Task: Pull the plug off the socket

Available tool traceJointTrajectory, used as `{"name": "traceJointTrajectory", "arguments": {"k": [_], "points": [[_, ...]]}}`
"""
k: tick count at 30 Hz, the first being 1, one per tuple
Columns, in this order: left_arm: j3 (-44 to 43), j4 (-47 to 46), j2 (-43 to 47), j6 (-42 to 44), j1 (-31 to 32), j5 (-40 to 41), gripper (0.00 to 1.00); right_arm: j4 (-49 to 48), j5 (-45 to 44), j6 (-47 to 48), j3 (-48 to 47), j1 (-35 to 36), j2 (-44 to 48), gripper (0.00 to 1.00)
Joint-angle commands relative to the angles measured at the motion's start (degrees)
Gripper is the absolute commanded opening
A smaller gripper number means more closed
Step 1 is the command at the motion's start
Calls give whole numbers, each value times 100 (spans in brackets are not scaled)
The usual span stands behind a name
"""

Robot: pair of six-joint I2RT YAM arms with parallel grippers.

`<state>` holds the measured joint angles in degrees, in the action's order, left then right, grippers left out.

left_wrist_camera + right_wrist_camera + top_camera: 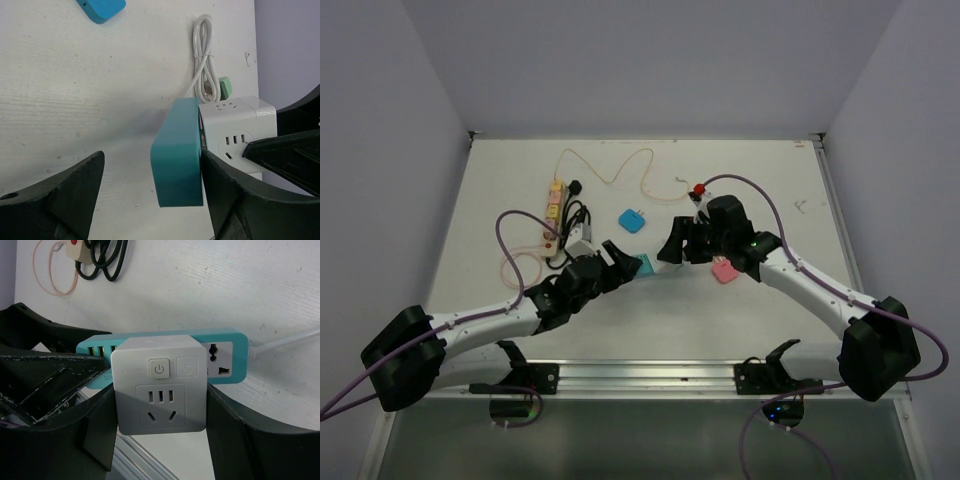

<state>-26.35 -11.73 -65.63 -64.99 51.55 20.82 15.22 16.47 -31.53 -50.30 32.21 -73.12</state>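
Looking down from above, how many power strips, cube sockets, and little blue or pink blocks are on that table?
Power strips: 2, the teal strip and the cream strip
Cube sockets: 1, the white cube
Small blocks: 2, the blue block and the pink block
Total: 5

1. A white desk (650,320) is carrying everything listed here.
2. A cream power strip (553,212) with pink and yellow sockets is lying at the far left, running from near to far.
3. A coiled black cable (577,218) is resting just right of that strip.
4. A thin peach cord (609,181) is looping across the far side of the desk.
5. A small blue block (633,220) is sitting near the centre, and a pink block (724,271) is lying to its right, somewhat nearer.
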Motion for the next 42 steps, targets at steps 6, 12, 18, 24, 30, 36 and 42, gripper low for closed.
{"name": "traceJointTrajectory", "arguments": {"k": [6, 12, 18, 24, 30, 36, 42], "points": [[411, 154, -222, 101, -171, -684, 83, -1206, -39, -275, -129, -65, 184, 0], [385, -435, -424, -13, -189, -1053, 74, -1373, -39, -327, -50, 22, 140, 0], [367, -787, -583, -75, -189, -1273, 57, -1426, -56, -328, -85, 93, 61, 0], [394, -788, -583, -66, -189, -1186, 3, -1391, -21, -284, -181, 128, 9, 0], [253, 1, -618, -14, -189, -746, 0, -864, -222, -56, -664, 198, -70, 0], [-203, 828, -829, 153, -76, -316, 0, -143, -776, 278, -1473, 672, -483, 0], [-152, 1128, -742, -179, -22, -61, 0, -274, -961, 226, -1404, 717, -300, 0]]}}
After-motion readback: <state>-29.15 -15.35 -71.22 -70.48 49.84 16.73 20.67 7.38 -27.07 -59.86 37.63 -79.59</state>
